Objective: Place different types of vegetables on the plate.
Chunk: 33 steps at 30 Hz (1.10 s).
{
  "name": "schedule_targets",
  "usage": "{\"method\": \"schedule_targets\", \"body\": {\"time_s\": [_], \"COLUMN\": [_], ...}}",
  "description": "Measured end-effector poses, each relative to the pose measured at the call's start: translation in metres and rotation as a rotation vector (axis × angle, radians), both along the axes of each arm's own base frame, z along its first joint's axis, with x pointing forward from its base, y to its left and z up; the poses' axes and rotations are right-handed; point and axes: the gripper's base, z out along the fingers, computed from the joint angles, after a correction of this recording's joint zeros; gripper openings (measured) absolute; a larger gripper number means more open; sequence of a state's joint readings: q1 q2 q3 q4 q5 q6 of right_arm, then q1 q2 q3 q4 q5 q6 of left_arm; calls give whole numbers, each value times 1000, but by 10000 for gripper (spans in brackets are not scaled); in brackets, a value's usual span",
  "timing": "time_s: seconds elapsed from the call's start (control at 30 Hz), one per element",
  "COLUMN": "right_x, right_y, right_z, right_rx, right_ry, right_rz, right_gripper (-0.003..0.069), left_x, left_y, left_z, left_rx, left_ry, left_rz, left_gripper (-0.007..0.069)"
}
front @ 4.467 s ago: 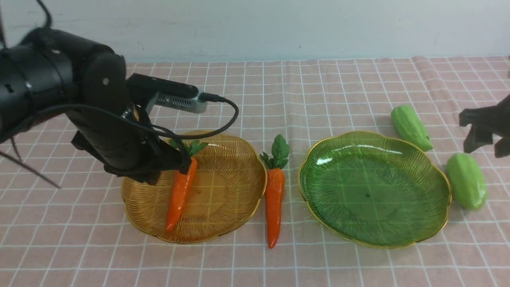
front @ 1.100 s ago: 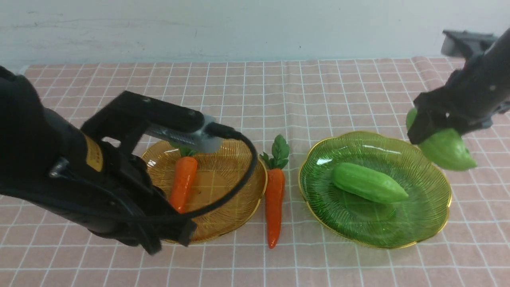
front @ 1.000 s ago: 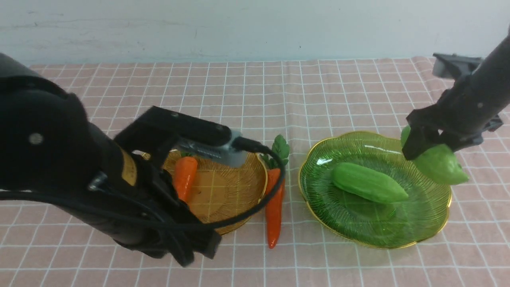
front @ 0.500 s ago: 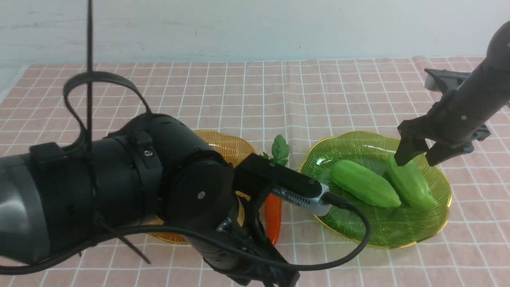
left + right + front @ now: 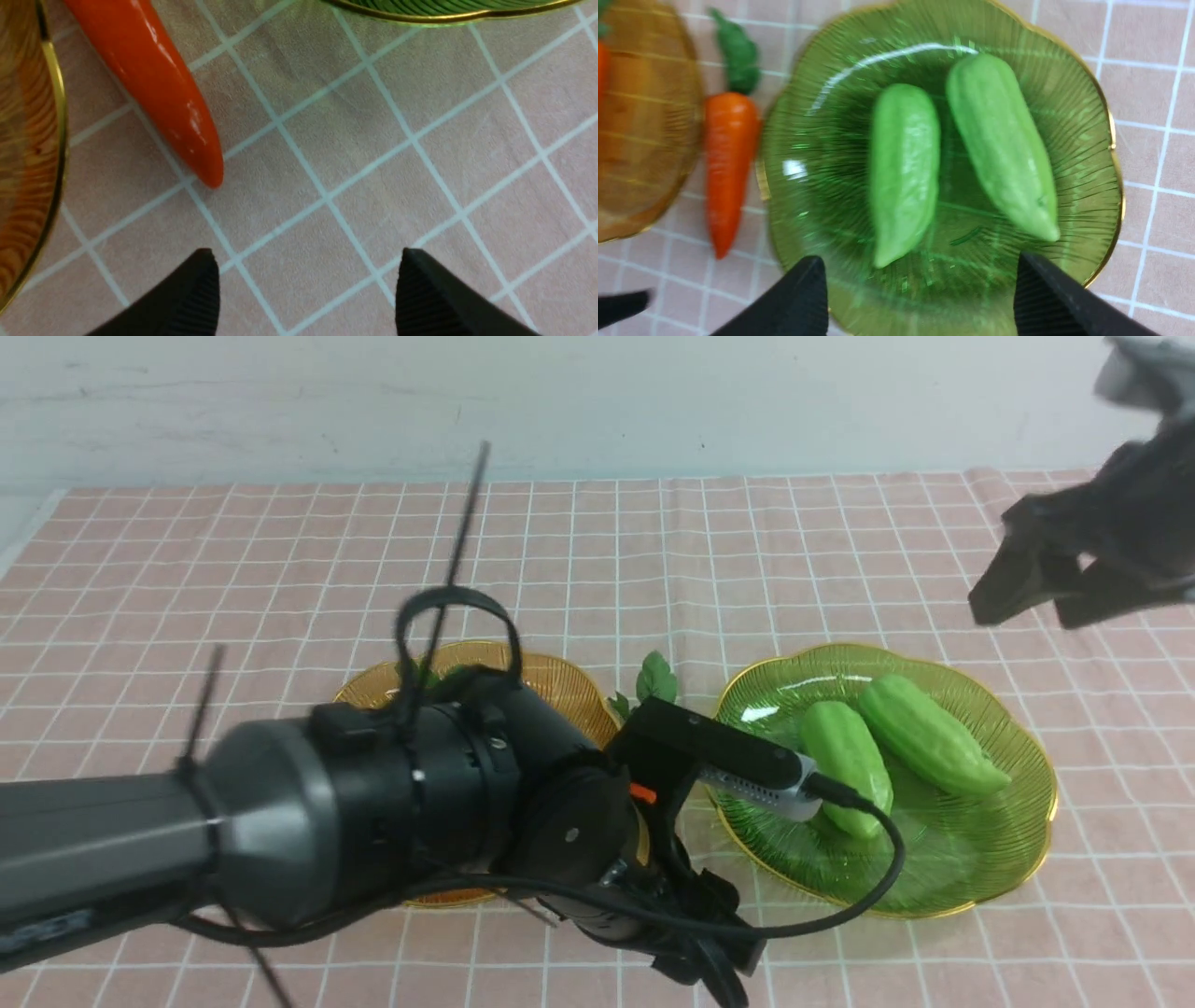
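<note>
Two light-green gourds (image 5: 845, 761) (image 5: 924, 733) lie side by side in the green plate (image 5: 1018, 821); the right wrist view shows them too (image 5: 903, 168) (image 5: 1001, 144). My right gripper (image 5: 1027, 611) hangs open and empty, high above the plate's far right edge. One carrot (image 5: 154, 93) lies on the cloth between the two plates, only its leafy top (image 5: 656, 679) showing in the front view. My left gripper (image 5: 306, 254) is open and empty, low over the cloth just short of that carrot's tip. The other carrot is mostly hidden behind my left arm.
An amber plate (image 5: 551, 677) sits left of the green one, largely covered by my left arm, which stretches across the table's front. A black cable loops from the left wrist camera (image 5: 747, 770) over the green plate's near edge. Pink checked cloth covers the table.
My right gripper let the second gourd go into the green plate and rose up and to the right. The left arm swung right across the front and its gripper opened near the loose carrot's tip.
</note>
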<state>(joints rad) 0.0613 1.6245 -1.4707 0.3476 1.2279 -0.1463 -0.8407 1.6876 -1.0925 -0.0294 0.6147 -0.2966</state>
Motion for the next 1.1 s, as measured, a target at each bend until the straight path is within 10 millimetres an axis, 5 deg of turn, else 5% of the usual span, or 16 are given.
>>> {"method": "schedule_targets", "body": {"time_s": [0.13,0.3,1.1], "right_x": [-49,-77,-82], "right_y": [7,6,7], "right_z": [45,70,73], "right_rx": [24,30,33], "right_ry": [-123,-211,-228], "right_rz": [48,62,91], "right_gripper": [484,484,484], "left_x": [8,17,37], "left_y": [-7,-12,-11], "left_z": [-22,-38,-60], "left_rx": [2,0,29], "left_ry": [10,-15,-93], "left_rz": [38,88,168], "left_gripper": [462,462,462]}}
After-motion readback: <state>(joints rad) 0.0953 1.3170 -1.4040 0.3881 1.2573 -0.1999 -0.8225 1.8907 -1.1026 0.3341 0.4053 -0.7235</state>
